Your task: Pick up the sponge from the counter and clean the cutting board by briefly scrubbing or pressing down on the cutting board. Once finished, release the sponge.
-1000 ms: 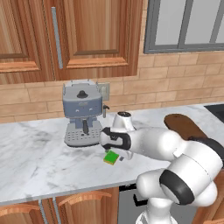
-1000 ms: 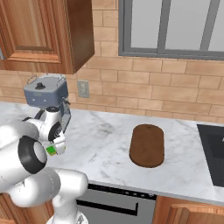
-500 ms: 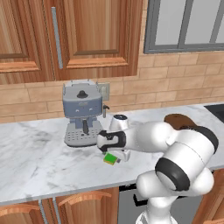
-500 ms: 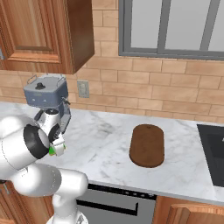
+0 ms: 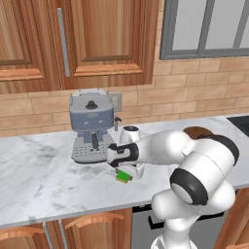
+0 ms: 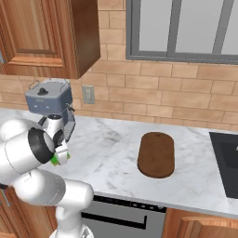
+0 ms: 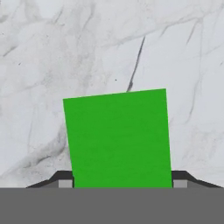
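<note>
Tool (image 7: pixel 122 183) low over sponge (image 7: pixel 119 139) on desk (image 7: pixel 43 65) beside coffee machine (image 5: pixel 90 126), fingertips (image 7: pixel 64 183) straddling it; clamped or not, cannot tell. Risk: block sits skewed between fingertips, so could twist or slip on lift toward cutting board (image 6: pixel 156 154), well apart.

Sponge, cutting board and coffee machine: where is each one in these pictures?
sponge (image 7: pixel 119 139), hand view, middle of its green top.
cutting board (image 6: pixel 156 154), right base view, centre of the dark brown surface.
coffee machine (image 5: pixel 90 126), left base view, its blue-grey front face.
</note>
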### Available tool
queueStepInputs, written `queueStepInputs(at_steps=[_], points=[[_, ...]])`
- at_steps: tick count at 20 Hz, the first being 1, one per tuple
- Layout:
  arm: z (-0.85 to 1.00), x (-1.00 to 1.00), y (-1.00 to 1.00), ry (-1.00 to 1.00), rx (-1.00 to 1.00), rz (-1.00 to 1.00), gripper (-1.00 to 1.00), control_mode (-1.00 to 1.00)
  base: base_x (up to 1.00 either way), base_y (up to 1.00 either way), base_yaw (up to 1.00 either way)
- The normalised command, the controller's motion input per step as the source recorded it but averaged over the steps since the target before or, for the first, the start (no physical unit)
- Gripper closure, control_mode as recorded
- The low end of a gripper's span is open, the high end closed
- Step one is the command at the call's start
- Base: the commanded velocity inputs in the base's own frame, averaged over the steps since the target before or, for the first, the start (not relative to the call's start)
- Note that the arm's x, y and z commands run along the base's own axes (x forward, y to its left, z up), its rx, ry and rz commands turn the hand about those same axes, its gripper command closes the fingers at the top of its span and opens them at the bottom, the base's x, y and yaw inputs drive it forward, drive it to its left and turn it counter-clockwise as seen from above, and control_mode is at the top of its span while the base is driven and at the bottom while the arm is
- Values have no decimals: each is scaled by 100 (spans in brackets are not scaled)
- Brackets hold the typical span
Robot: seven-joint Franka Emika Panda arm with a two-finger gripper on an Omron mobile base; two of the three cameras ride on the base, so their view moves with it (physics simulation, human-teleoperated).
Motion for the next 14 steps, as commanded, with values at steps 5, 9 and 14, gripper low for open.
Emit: queueStepInputs(at_steps=[5, 9, 14], points=[[0, -31, -7, -4, 0, -3, 100, -100, 0, 0, 0], [28, -50, -42, -8, 0, -16, 100, -100, 0, 0, 0], [60, -10, -64, 0, 0, -18, 100, -100, 0, 0, 0]])
